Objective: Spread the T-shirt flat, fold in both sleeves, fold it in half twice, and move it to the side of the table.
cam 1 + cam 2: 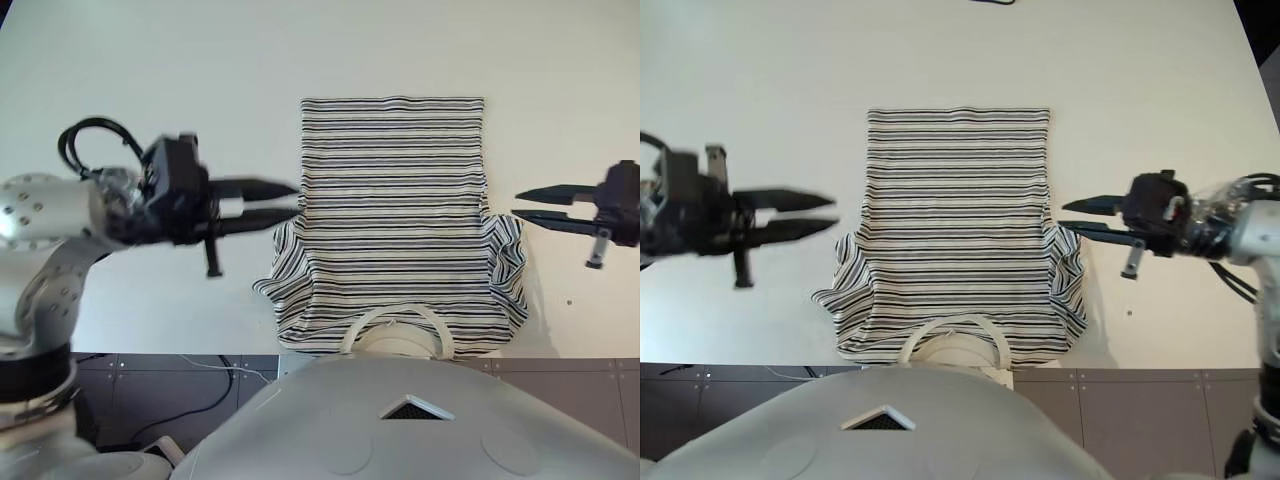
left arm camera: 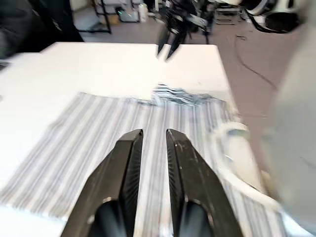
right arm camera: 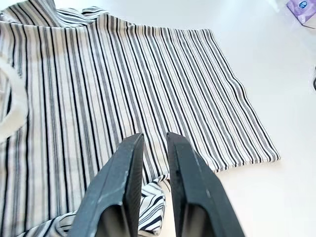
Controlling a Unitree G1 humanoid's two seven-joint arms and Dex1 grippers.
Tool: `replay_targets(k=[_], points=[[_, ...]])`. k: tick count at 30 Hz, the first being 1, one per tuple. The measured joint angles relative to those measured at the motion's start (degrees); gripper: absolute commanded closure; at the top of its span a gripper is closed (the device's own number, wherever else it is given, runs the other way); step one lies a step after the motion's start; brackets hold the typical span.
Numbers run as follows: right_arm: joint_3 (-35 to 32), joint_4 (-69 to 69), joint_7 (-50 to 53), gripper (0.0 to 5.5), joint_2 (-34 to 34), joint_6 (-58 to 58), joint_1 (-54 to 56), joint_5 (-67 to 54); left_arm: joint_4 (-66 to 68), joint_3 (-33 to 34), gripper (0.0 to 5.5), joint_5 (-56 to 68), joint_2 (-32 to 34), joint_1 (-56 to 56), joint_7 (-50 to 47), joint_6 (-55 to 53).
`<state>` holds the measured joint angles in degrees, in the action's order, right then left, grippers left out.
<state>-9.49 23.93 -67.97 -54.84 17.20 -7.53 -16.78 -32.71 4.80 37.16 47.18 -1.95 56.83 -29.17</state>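
A black-and-white striped T-shirt (image 1: 392, 200) lies on the white table (image 1: 150, 60), its hem at the far side and its white collar (image 1: 400, 318) at the near edge. Both sleeves are bunched: one on the left (image 1: 283, 262), one on the right (image 1: 508, 262). My left gripper (image 1: 293, 200) hovers at the shirt's left edge, just above the left sleeve, fingers a little apart and holding nothing. At the shirt's right edge my right gripper (image 1: 1064, 217) points inward, narrowly open and empty. The wrist views look over the fingertips (image 2: 133, 136) (image 3: 132, 140) onto the stripes.
Bare table stretches to the left, right and far side of the shirt. The table's near edge (image 1: 150, 352) runs just beside the collar, with dark floor and cables (image 1: 180, 390) below. A small purple object (image 3: 302, 7) sits far off on the table.
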Motion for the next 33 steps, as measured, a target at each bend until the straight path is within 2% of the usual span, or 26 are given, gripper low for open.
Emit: replay_targets(k=[2, 6, 12, 16, 22, 25, 28, 30, 33], points=[[5.71, -4.07, 2.58, 4.67, 0.98, -3.35, 0.19, 6.0, 5.39, -9.24, 4.65, -13.92, -2.46, -2.75, -2.89, 8.49], [10.53, -11.04, 2.57, 4.67, 0.2, -11.18, -0.21, 12.18, 16.84, -24.07, 4.65, -34.62, -6.44, -3.0, -6.02, 26.26], [13.81, -23.03, 4.14, 4.67, -2.8, -23.07, 1.92, 21.74, 28.23, -32.12, 4.65, -47.4, -7.27, -1.46, -7.07, 40.34], [15.33, -31.5, 6.34, 4.67, -4.49, -30.8, 5.19, 27.11, 35.14, -33.28, 4.65, -50.06, -7.02, -3.46, -9.51, 49.15], [15.49, -35.83, 7.65, 4.67, -4.46, -33.99, 8.68, 27.55, 38.81, -32.75, 4.65, -50.38, -7.23, -4.44, -11.08, 51.81], [12.81, -34.19, 10.29, 4.67, 1.38, -27.93, 16.7, 20.86, 33.85, -31.07, 4.65, -41.15, -9.15, -1.48, -7.5, 43.02], [13.53, -33.25, 13.48, 4.67, 6.78, -25.06, 21.46, 20.02, 28.62, -29.1, 4.65, -34.28, -12.74, -1.66, -6.52, 35.45], [15.61, -34.34, 15.62, 4.67, 10.32, -24.31, 23.23, 21.15, 28.44, -26.55, 4.65, -32.67, -15.59, -6.34, -7.93, 31.52], [19.78, -38.26, 17.27, 4.67, 14.69, -24.81, 25.71, 23.66, 35.77, -25.63, 4.65, -36.57, -17.68, -15.44, -10.13, 33.13]])
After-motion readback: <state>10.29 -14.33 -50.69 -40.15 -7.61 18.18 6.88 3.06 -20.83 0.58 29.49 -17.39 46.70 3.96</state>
